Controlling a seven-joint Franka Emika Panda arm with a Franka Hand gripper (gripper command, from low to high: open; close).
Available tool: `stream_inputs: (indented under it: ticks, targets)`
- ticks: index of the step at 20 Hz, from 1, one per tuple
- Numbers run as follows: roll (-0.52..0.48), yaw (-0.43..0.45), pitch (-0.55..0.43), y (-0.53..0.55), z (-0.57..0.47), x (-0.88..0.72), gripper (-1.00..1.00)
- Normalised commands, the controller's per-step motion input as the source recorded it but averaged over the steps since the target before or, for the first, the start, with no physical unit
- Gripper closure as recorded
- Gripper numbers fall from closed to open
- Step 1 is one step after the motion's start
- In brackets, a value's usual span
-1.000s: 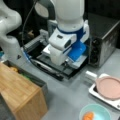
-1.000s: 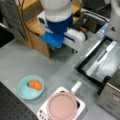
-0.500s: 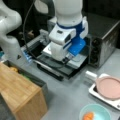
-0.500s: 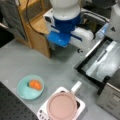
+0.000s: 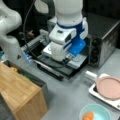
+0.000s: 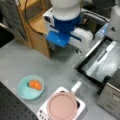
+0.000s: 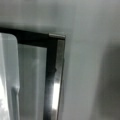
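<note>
Oven door [image 5: 62,66] is seen folded down flat in front of the toaster oven [image 5: 105,42], its handle bar [image 7: 56,82] running along the outer edge. Gripper hidden under the arm's wrist in both front views – aperture cannot be told. Nearby: pink plate [image 6: 62,107], teal bowl [image 6: 23,91] with an orange item [image 6: 35,85] – well apart from the door.

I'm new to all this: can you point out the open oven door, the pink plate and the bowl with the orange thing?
Oven door [image 6: 100,61], a front view, glass pane.
Pink plate [image 6: 61,106], a front view, centre.
Teal bowl [image 6: 25,91], a front view, orange item inside.
</note>
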Motion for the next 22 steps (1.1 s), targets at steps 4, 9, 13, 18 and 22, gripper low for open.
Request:
stream_inputs:
  ticks: [4, 9, 13, 18, 22]
  targets:
    - [-0.176, 0.062, -0.126, 0.02, -0.09, -0.11, -1.00]
    - [-0.175, 0.062, -0.126, 0.02, -0.09, -0.11, -1.00]
    - [-0.175, 0.062, -0.126, 0.02, -0.09, -0.11, -1.00]
    - [-0.175, 0.062, -0.126, 0.02, -0.09, -0.11, -1.00]
    - [-0.175, 0.062, -0.126, 0.02, -0.09, -0.11, -1.00]
